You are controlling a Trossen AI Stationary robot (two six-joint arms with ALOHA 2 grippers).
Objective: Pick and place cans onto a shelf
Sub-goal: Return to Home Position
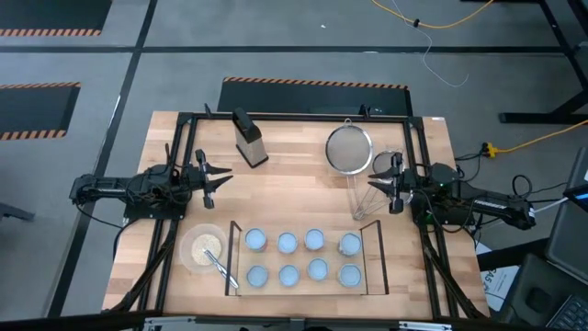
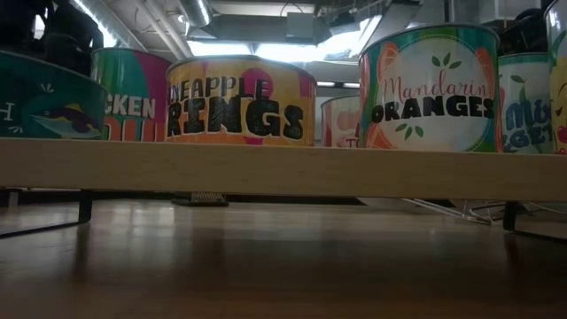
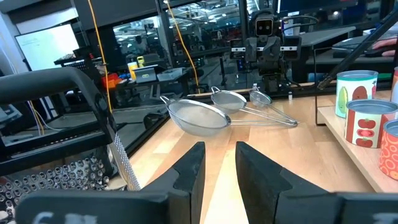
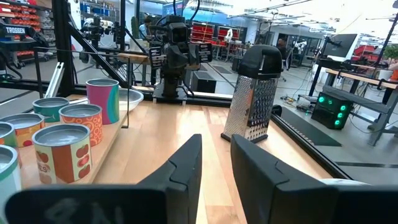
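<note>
Eight round, metal-topped cans (image 1: 287,243) fill the flat pale-wood shelf (image 1: 301,258).

Eight cans (image 1: 287,243) on shelf (image 1: 300,284)

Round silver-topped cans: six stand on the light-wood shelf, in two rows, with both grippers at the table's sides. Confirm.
Not six: the high view shows eight round silver-topped cans on the light-wood shelf, in two rows. The left gripper and right gripper are at the sides of the wooden table.
</note>
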